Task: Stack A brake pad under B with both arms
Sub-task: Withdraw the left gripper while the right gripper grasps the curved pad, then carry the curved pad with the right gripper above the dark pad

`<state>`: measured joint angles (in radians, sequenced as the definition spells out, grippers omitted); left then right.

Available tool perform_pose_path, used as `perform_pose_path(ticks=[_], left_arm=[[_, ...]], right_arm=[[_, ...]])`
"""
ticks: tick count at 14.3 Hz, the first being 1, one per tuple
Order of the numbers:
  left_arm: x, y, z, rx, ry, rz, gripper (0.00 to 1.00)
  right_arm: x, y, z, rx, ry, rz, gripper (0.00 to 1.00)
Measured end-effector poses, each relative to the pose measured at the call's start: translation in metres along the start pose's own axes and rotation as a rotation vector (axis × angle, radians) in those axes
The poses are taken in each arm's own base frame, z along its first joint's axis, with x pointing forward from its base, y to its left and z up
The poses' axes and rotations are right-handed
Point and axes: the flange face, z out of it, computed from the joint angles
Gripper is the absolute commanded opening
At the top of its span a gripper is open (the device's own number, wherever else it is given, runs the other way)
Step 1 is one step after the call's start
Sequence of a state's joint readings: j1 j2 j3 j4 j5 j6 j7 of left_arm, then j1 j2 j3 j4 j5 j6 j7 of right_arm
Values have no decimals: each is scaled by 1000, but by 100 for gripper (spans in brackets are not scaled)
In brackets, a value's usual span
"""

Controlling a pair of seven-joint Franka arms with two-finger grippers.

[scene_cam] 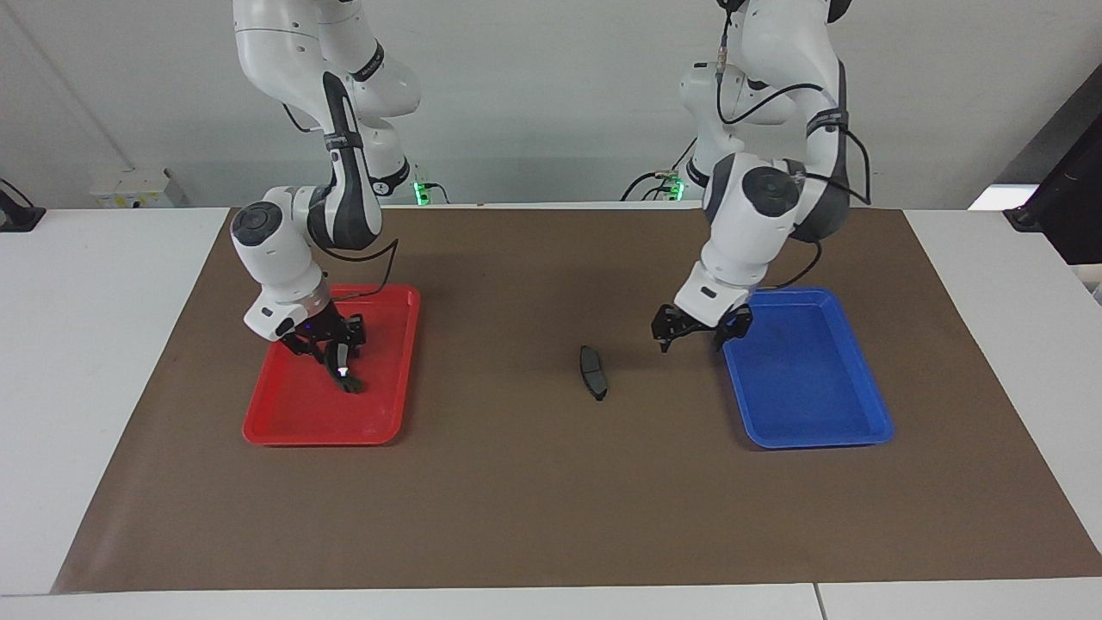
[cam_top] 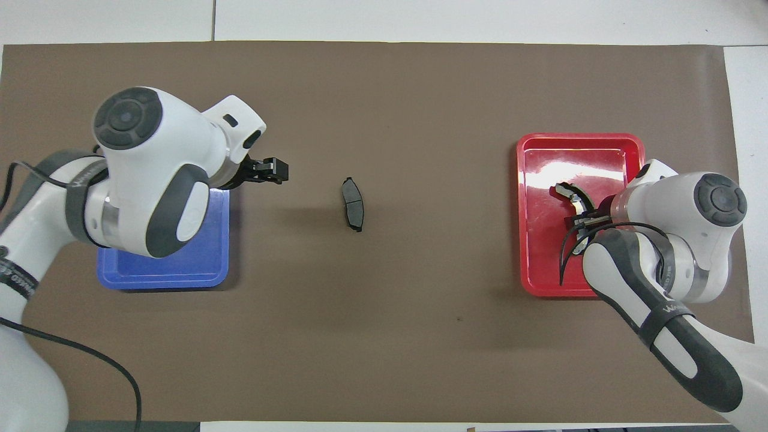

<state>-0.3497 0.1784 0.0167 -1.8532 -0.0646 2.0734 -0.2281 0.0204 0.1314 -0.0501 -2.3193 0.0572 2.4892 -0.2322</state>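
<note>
The A brake pad (scene_cam: 593, 372), short and dark, lies on the brown mat near the middle; it also shows in the overhead view (cam_top: 352, 204). B (scene_cam: 346, 375), the long crescent pad with a white spot, is in the red tray (scene_cam: 379, 430), tilted, between my right gripper's fingers. That gripper is closing on B (cam_top: 569, 194) over the tray (cam_top: 540, 276). I cannot tell whether B's lower end touches the tray floor. My left gripper (scene_cam: 691, 337) is open and empty, high over the mat between the A pad and the blue tray (scene_cam: 826, 430).
The blue tray (cam_top: 162, 273) at the left arm's end holds nothing that shows; the left arm covers part of it from above. The brown mat (scene_cam: 534, 517) covers most of the white table.
</note>
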Motion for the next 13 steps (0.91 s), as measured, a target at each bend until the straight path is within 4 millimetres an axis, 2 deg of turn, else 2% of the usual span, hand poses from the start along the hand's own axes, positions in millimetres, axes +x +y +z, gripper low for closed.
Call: perform_pose_path(ticks=[3,5,7,9,11,13], left_arm=[[9,-66,-31,5,-30,60,97],[9,-105,-54,4,-51,81,97],[6,-134,-87,0,-59,101,97],[-2,-147,-125,-3,-68,109,97],[-8,-152,-158,-3,-75,106,97],[-11,-154,-174,14,-79,113,97]], right_arm=[[0,0,-1,3,-11,0,0],[5,-1,-11,15,-54,-2,0],[24,-3,-40,26,-81,-14,0],[46,-15,-69,24,-57,-42,0],[69,-49,-90,19,-21,-54,0],[92,-105,-104,20,-35,-4,0]])
